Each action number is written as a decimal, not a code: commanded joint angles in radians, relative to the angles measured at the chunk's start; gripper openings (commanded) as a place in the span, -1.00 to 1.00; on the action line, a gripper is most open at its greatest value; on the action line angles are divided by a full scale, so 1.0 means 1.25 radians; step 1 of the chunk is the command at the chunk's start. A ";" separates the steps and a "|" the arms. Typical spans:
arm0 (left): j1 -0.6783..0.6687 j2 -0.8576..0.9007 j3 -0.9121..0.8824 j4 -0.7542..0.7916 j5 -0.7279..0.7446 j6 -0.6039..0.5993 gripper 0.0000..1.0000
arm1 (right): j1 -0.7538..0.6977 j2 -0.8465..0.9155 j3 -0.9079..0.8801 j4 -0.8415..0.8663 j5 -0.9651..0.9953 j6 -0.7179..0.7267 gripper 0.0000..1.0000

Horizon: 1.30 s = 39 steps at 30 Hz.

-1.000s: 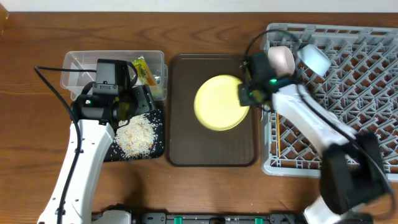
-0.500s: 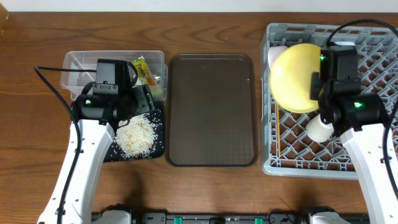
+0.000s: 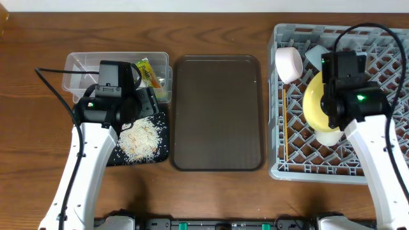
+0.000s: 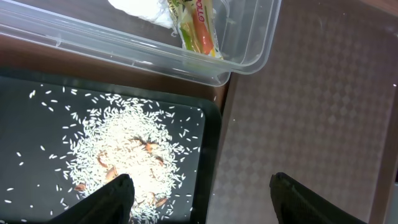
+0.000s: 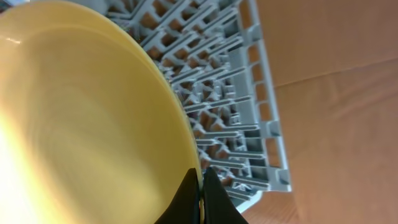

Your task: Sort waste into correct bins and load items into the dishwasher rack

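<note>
My right gripper (image 5: 200,198) is shut on the rim of the yellow plate (image 3: 316,102), which stands nearly on edge inside the grey dishwasher rack (image 3: 383,57); the plate fills the right wrist view (image 5: 81,112). A pale cup (image 3: 289,64) and a light blue bowl (image 3: 314,54) lie at the rack's back left. A white bowl (image 3: 327,137) peeks out under the plate. My left gripper (image 4: 199,199) is open and empty above the black tray (image 3: 116,156) holding rice scraps (image 3: 140,137). The clear tub (image 3: 80,67) holds the green-and-orange wrapper (image 3: 148,71) and a white tissue (image 4: 140,7). The chopsticks lie along the rack's left side.
A brown serving tray (image 3: 217,115) lies bare between the bins and the rack. The wooden table (image 3: 38,38) surrounds everything. The rack's near rim shows in the right wrist view (image 5: 273,143).
My right arm carried the yellow plate from the brown tray over to the rack and tipped it from flat to nearly on edge, lower among the rack's pegs. The left arm has not moved.
</note>
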 commanded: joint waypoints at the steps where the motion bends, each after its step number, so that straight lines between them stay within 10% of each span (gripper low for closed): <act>1: 0.003 -0.005 -0.001 -0.002 -0.004 -0.004 0.46 | 0.032 0.021 0.005 0.001 -0.027 0.045 -0.97; 4: 0.003 -0.005 -0.001 -0.003 -0.004 -0.004 0.46 | 0.054 0.037 0.005 0.004 -0.039 0.078 -0.82; 7: 0.003 -0.005 -0.001 -0.003 -0.004 -0.004 0.46 | 0.071 0.041 0.005 0.016 -0.120 0.078 0.13; 12: 0.003 -0.005 -0.001 -0.003 -0.004 -0.004 0.46 | 0.078 0.017 0.008 0.098 -0.270 0.113 0.21; 21: 0.003 -0.005 -0.001 -0.003 -0.004 -0.004 0.46 | 0.095 -0.004 0.004 0.244 -0.670 0.107 -0.79; 39: 0.003 -0.005 -0.001 -0.006 -0.004 -0.004 0.46 | 0.133 0.271 -0.016 0.262 -0.653 0.106 -0.97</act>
